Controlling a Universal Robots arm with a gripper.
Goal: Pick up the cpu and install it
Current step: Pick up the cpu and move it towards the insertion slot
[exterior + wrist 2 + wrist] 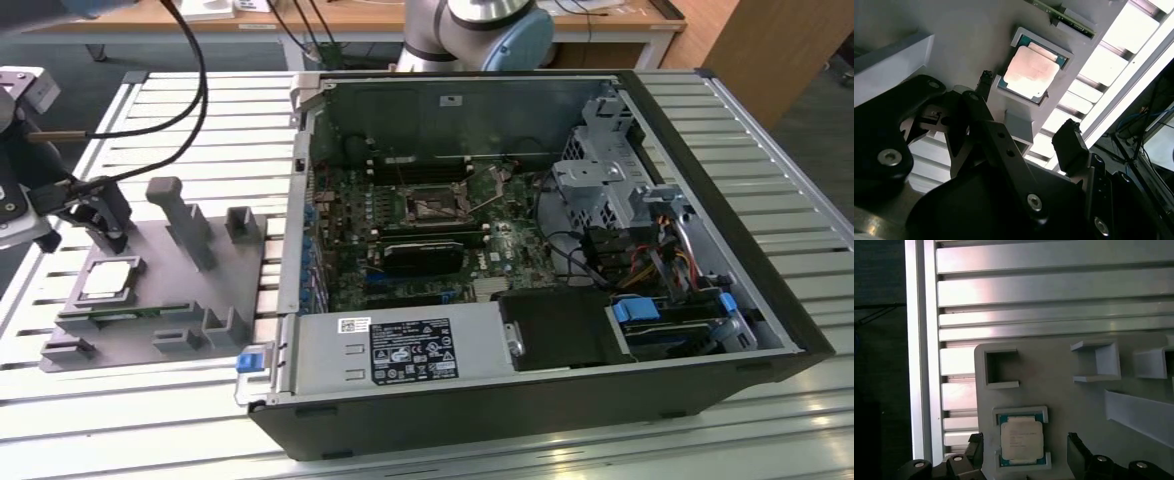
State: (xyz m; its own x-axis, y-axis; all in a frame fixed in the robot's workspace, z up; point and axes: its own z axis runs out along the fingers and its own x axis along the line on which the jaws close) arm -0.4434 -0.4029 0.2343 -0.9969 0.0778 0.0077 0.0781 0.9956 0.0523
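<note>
Currently pick-up step, approach stage. Cpu point(1021, 440) lies flat in recess of grey holder point(1069, 405) on counter point(1054, 290), ungripped. Tool point(1027, 102) open, fingers straddling chip. Grasp likely calls for level, centred closing on chip edges.

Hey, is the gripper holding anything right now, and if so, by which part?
Nothing is held. The gripper is open, its fingers spread to either side of the cpu, which lies flat in its grey holder.
</note>
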